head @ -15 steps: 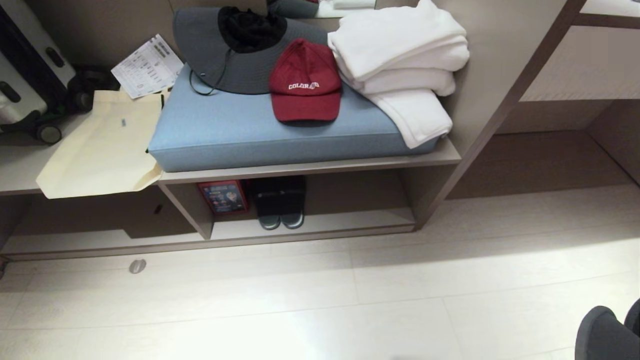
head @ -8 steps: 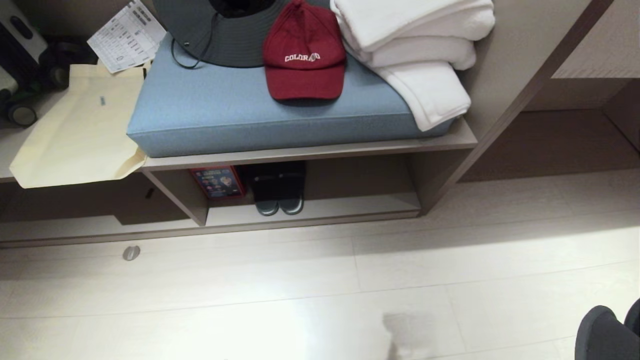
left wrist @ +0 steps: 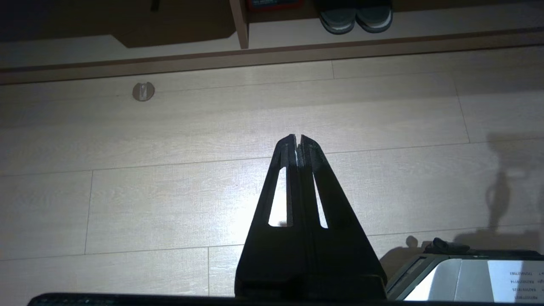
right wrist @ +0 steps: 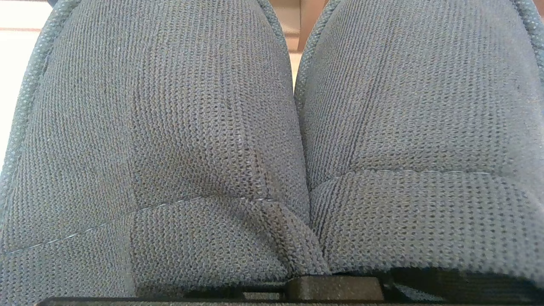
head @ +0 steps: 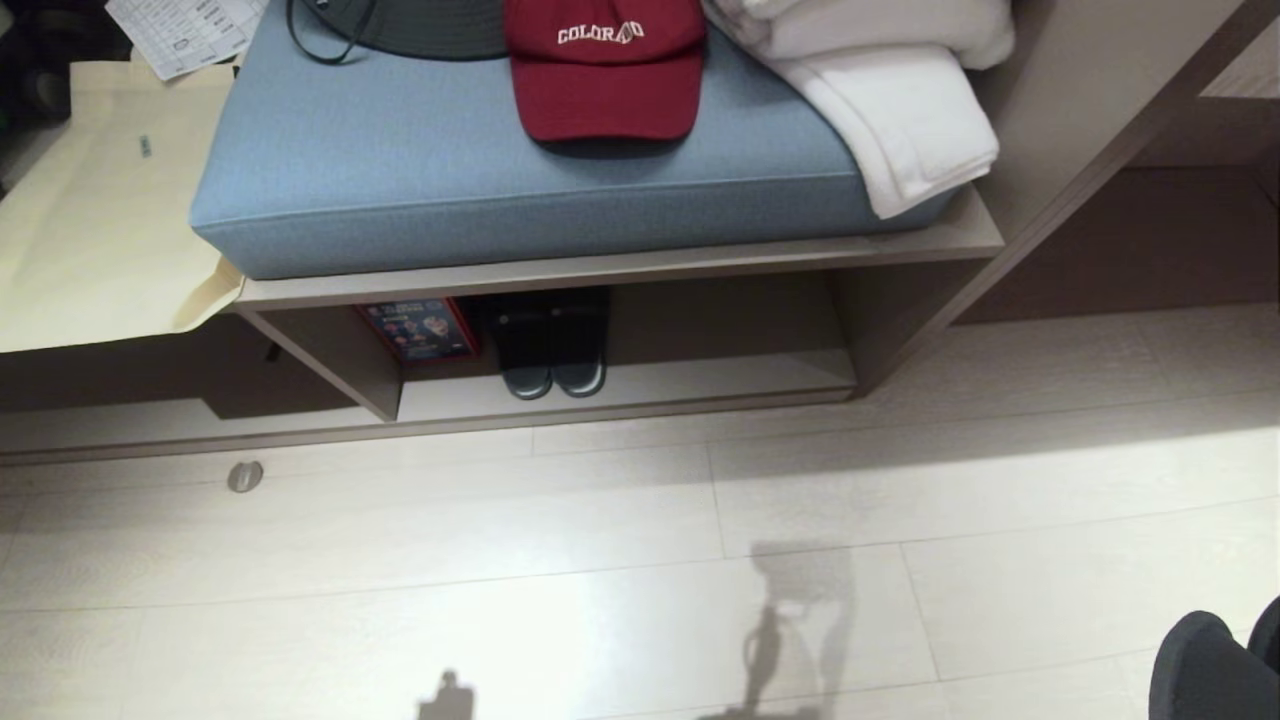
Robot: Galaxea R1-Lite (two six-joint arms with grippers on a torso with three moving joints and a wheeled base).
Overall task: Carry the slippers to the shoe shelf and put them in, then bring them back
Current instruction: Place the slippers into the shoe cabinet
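From the left: our left gripper (left wrist: pixel 298 138) hangs over the pale plank floor (head: pixel 620 560) with its fingers pressed together and nothing between them; we judge this arm idle for the step. Ahead of it on the floor sits a small round metal disc (head: pixel 245 476), and above that a cream paper bag (head: pixel 90 220) droops over the bench edge. Next comes the shoe shelf (head: pixel 720 382), a low taupe cubby with an upright divider (head: pixel 330 350), already holding a red-framed card (head: pixel 418 328) and a dark pair of slippers (head: pixel 552 345) toes-out just beside it. The bare base board to the right of that pair is, in our view, where we should aim. Above lie a blue cushion (head: pixel 450 170), a red cap (head: pixel 603 70) and folded white towels (head: pixel 900 110). At the far right, the slippers (right wrist: pixel 272 140) are clamped side by side in our right gripper, which is closed on them near the heels; their grey-blue knit fills the right wrist view, and their rounded toes (head: pixel 1200 665) show at the head view's lower corner. To place them well we should approach low and level, keep the toes clear of the shelf's front lip and top board, and slide in without nudging the dark pair.
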